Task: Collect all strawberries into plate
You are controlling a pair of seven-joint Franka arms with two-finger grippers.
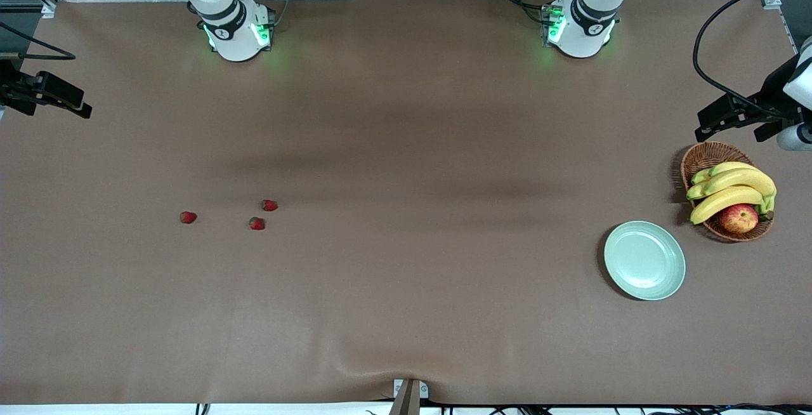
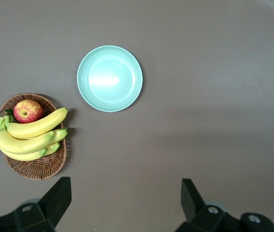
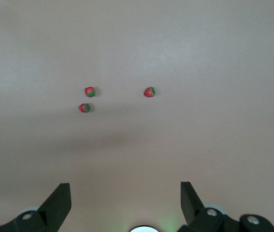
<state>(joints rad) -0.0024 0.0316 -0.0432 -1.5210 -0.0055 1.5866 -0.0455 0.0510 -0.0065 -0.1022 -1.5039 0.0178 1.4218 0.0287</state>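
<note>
three berries on the bench, none in the plate yet

your left tool point(image 2: 122, 205) and right tool point(image 3: 122, 205) are wide open, holding nothing. the strawberries point(image 1: 256, 223) lie toward the right arm's end; the plate point(image 1: 644, 261) sits beside the basket point(image 1: 704, 156) toward the left arm's end.

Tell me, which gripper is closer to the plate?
Left. The left gripper hangs open above the table by the basket and plate; the right gripper hangs open at the strawberries' end.

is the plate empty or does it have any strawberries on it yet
Empty. The plate shows only bare glossy mint surface, and all three strawberries lie on the table toward the right arm's end.
</note>
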